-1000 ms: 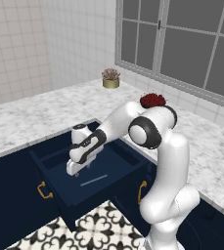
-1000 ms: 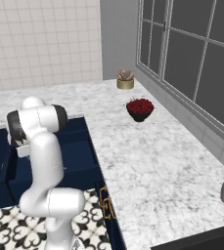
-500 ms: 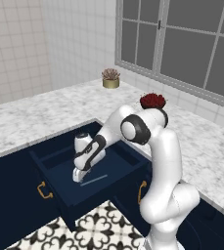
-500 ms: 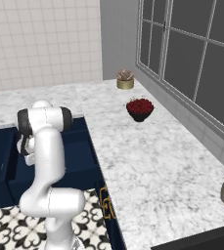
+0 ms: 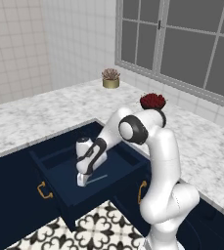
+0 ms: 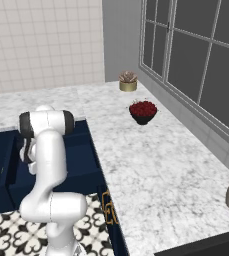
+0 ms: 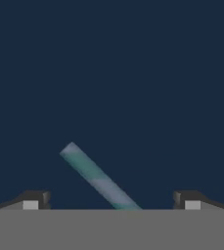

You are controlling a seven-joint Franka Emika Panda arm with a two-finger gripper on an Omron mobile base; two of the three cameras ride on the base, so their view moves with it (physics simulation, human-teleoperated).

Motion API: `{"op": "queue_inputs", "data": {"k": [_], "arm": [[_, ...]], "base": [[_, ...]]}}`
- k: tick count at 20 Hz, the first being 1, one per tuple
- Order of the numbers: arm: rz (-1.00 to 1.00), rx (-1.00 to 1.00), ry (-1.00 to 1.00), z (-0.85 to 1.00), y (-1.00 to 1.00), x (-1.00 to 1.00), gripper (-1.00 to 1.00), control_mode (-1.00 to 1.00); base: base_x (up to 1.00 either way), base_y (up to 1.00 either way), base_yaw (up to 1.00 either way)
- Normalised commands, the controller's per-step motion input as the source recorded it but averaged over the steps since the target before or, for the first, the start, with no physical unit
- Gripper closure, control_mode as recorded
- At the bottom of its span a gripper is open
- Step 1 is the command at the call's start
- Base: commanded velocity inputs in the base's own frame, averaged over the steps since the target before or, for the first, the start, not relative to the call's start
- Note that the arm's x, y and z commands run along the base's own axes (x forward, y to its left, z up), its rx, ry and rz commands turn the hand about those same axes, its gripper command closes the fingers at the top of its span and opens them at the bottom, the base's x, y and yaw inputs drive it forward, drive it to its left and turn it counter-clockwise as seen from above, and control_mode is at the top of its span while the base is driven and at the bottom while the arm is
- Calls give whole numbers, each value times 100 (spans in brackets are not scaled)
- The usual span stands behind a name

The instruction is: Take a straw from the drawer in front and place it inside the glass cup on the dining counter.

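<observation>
Arm (image 5: pixel 157 146) bent low, gripper (image 5: pixel 82 180) pointing down, jaws apart.

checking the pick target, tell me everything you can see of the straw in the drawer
The straw is a thin, straight tube banded in green and pale grey-white, looking like paper or plastic. It lies flat on the navy floor of the open drawer, slanted across the hand view, one end running out of sight at the bottom. The hand hangs right above it, its two fingertips spread wide to either side and not touching it. From the left base view it shows as a pale sliver beside the hand.
</observation>
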Motion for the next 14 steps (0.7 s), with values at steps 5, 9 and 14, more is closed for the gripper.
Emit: {"op": "queue_inputs", "data": {"k": [5,9,14], "arm": [[9,0,0,-19,-13,1,-100,-100],[12,0,-2,-29,0,11,-100,-100],[11,0,0,-33,0,23,-100,-100]], "base": [[0,0,0],[0,0,0],[0,0,0]]}}
